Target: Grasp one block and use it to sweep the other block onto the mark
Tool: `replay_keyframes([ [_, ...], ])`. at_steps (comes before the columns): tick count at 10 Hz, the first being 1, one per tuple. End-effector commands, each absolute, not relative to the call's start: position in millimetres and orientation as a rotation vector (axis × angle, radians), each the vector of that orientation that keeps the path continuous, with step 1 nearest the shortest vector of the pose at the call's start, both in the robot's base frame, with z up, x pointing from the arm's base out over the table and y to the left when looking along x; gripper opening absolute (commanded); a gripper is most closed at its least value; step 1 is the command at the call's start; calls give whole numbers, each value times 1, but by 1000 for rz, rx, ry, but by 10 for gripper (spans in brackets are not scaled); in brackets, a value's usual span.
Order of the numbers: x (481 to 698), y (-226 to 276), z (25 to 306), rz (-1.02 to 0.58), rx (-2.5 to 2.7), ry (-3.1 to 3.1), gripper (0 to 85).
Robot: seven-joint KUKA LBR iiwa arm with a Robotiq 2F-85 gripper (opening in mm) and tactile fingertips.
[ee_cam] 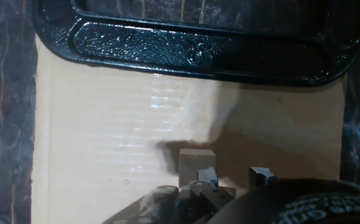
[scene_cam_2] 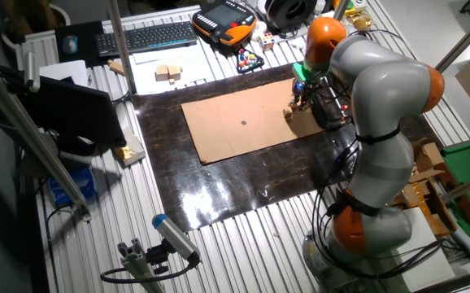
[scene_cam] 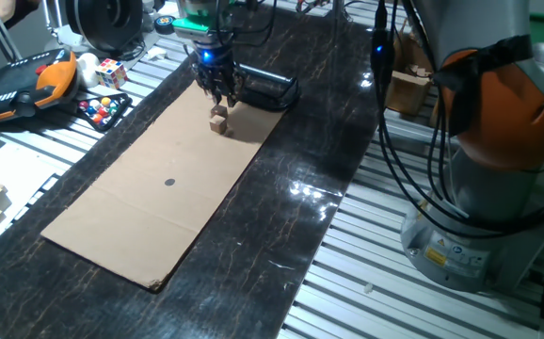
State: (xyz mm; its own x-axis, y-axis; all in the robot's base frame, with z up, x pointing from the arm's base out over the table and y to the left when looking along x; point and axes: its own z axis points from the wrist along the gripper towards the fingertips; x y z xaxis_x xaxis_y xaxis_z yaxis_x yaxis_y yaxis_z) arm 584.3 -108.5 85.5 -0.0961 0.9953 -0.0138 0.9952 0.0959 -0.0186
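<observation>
A small wooden block [ee_cam: 195, 160] lies on the tan cardboard [ee_cam: 105, 124], below my left fingertip [ee_cam: 207, 175]. My gripper [ee_cam: 233, 177] is open, with a second wooden block partly showing below the gap between its tips. In one fixed view the gripper [scene_cam: 221, 98] hangs just over the wooden blocks [scene_cam: 219, 119], which sit so close together that I cannot separate them. The mark [scene_cam: 169, 182] is a small dark dot near the cardboard's middle, well away from the blocks. It also shows in the other fixed view [scene_cam_2: 244, 124], left of the gripper [scene_cam_2: 298, 104].
A black tray [scene_cam: 270, 89] lies right behind the blocks at the cardboard's far end. A pendant [scene_cam: 23, 83], coloured balls [scene_cam: 103, 108] and a puzzle cube [scene_cam: 112, 72] sit to the left, off the dark mat. The arm's base [scene_cam: 498, 188] stands at the right.
</observation>
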Motion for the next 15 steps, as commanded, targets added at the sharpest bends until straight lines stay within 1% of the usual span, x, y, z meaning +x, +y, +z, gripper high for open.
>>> replay_keyframes([
  [1, 584, -109, 86, 34, -2101, -2340, 347],
  [3, 587, -110, 83, 46, -2109, -2331, 343],
  [4, 589, -111, 80, 47, -2116, -2317, 380],
  [5, 592, -112, 77, 45, -2131, -2302, 443],
  [6, 595, -114, 74, 37, -2154, -2280, 487],
  [8, 598, -117, 72, 18, -2165, -2248, 540],
  [15, 606, -116, 57, 0, -2155, -2215, 537],
])
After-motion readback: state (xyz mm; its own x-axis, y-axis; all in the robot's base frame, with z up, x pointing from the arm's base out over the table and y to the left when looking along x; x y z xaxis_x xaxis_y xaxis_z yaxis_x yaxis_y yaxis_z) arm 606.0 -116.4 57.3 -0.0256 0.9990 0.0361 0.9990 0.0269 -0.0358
